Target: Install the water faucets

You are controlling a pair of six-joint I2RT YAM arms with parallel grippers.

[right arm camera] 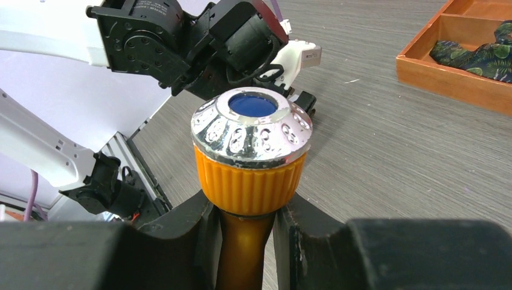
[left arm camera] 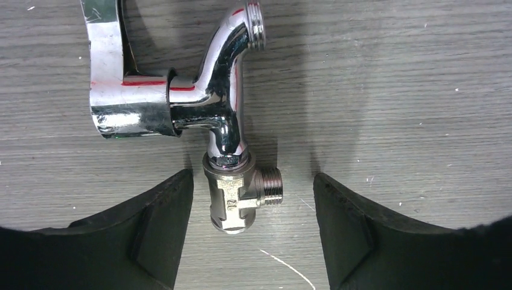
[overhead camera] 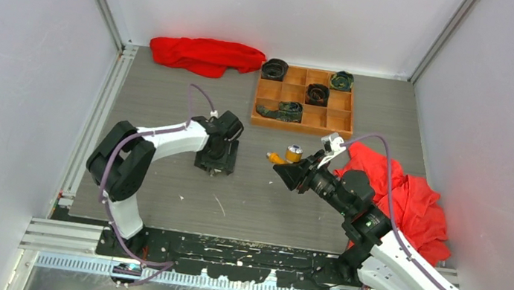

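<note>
Silver faucet (left arm camera: 223, 121) lies flat on the table (left arm camera: 422, 90). The left gripper (left arm camera: 253, 199) is open either side of its threaded end, holding nothing. The right gripper (right arm camera: 244, 241) clamps the orange faucet (right arm camera: 250, 175), lifted mid-table. An off-centre squeeze could roll the rounded silver piece away.

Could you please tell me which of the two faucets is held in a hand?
The orange faucet: the right hand is shut on its stem. The silver faucet lies on the table, between the sides of the open left hand.
</note>
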